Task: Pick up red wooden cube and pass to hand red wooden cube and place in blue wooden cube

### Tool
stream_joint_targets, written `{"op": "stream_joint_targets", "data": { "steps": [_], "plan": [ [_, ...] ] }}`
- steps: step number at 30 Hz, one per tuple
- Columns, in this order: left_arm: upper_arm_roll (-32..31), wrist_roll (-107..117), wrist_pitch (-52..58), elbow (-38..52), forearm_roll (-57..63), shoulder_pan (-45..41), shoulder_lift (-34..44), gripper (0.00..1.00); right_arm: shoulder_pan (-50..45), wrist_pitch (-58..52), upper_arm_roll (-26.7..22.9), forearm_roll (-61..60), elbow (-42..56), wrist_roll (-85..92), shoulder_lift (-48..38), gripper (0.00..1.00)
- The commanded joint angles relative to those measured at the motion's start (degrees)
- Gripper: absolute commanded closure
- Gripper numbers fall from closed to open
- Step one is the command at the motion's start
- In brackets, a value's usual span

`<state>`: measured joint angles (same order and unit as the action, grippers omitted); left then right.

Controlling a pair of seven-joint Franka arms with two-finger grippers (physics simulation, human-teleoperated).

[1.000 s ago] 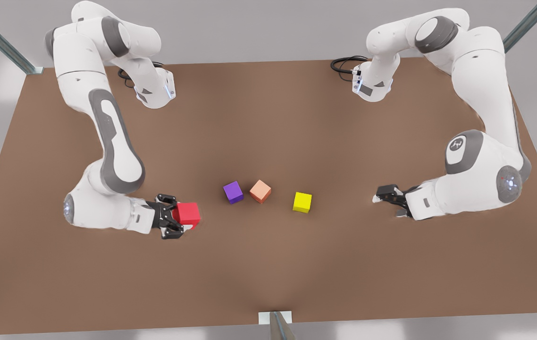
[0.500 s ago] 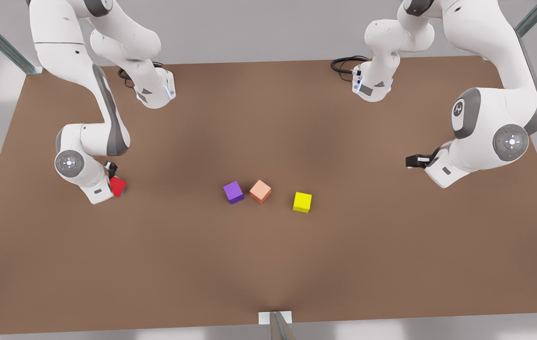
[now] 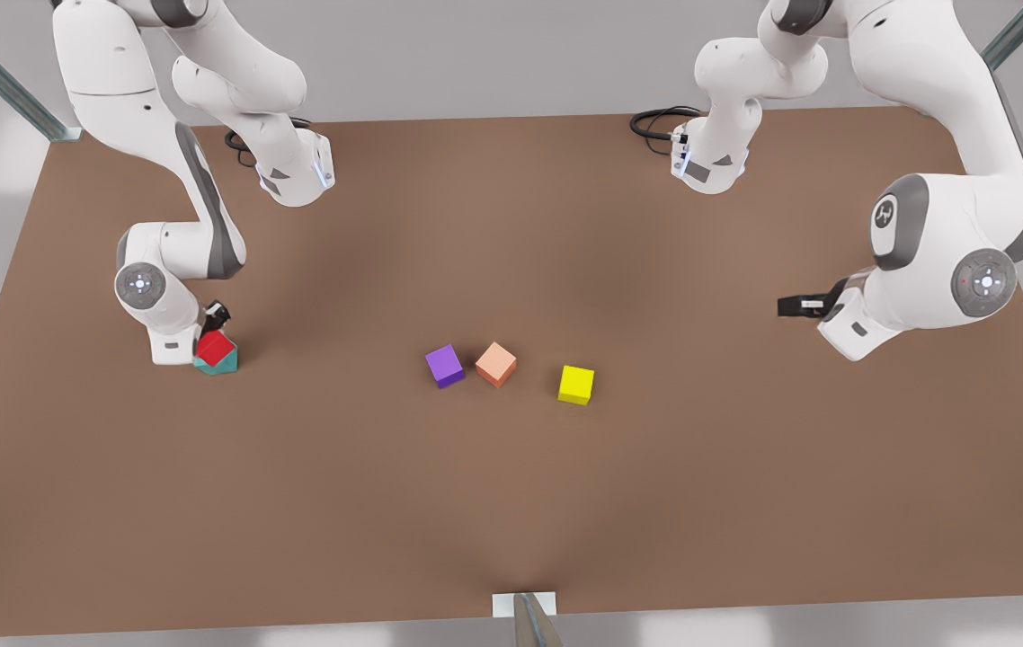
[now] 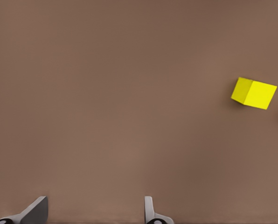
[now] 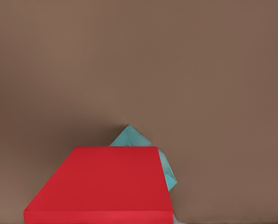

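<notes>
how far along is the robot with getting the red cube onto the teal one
Nearly finished. The red cube already sits over the teal cube, with the right gripper at it; whether it has let go isn't visible. The left gripper waits open, apart. Remaining: release and withdraw.

Front cam looked down steeply over the whole table [image 3: 511,503]; both wrist cams faced it close; front and left wrist shared yellow cube [image 3: 575,385].

on the flat brown wooden table [image 3: 511,503], three cubes in a row at frame centre: small purple wooden cube [image 3: 444,366] leftmost, salmon-orange wooden cube [image 3: 496,364] just beside it, bright yellow wooden cube [image 3: 575,385] rightmost, apart. far left of frame, small red wooden cube [image 3: 215,347] atop teal blue wooden cube [image 3: 218,362].
</notes>
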<state>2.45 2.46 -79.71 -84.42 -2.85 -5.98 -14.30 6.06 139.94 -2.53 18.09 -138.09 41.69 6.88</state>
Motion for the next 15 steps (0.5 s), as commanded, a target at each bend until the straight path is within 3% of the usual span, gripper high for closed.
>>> {"op": "stream_joint_targets", "data": {
  "steps": [1, 11, 13, 15],
  "plan": [
    [0.01, 1.75, 2.10, 0.05, -0.93, 0.09, -0.03, 0.00, 0.45, 1.83, -0.02, 0.89, -0.16, -17.43, 0.15, 0.34],
    [0.01, 1.32, 2.01, -0.22, -0.93, 0.18, -0.64, 0.00, 2.82, 1.91, -0.02, 2.56, -0.51, -17.43, 1.82, 0.33],
    [0.01, 1.40, 1.92, -0.13, -0.93, 0.18, -0.73, 0.00, 3.17, 1.91, -0.02, 2.47, -0.42, -17.43, 2.26, 0.00],
    [0.01, 1.40, 1.92, -0.13, -0.93, 0.18, -0.73, 0.00, 3.26, 1.91, -0.02, 2.56, -0.34, -17.43, 2.26, 0.00]
  ]
}}
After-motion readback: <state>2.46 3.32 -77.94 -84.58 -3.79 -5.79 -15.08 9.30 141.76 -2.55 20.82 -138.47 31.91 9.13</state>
